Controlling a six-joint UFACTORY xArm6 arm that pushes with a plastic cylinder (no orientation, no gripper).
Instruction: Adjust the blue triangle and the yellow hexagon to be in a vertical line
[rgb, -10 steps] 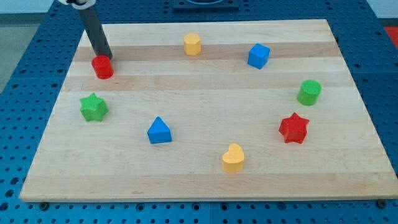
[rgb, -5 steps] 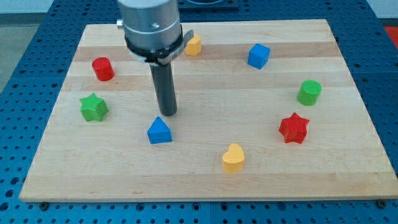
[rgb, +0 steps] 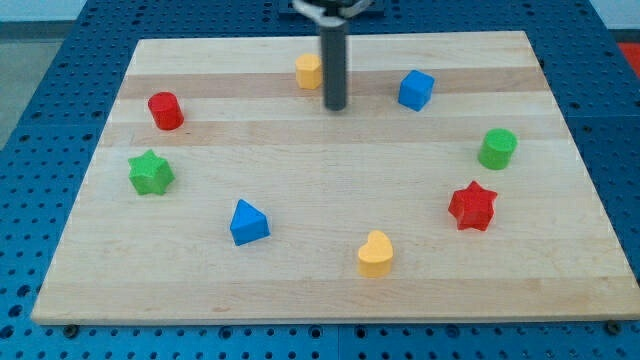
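My tip (rgb: 337, 106) jumped beside yellow hexagon (rgb: 309, 71), seemingly apart.

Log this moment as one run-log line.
tip: my tip just right of yellow hexagon, apart | target: blue triangle lower left of hexagon | aligned: not yet

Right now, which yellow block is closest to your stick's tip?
The yellow hexagon near the view's top. My tip sits just to its lower right, while the yellow heart lies far off near the view's bottom.
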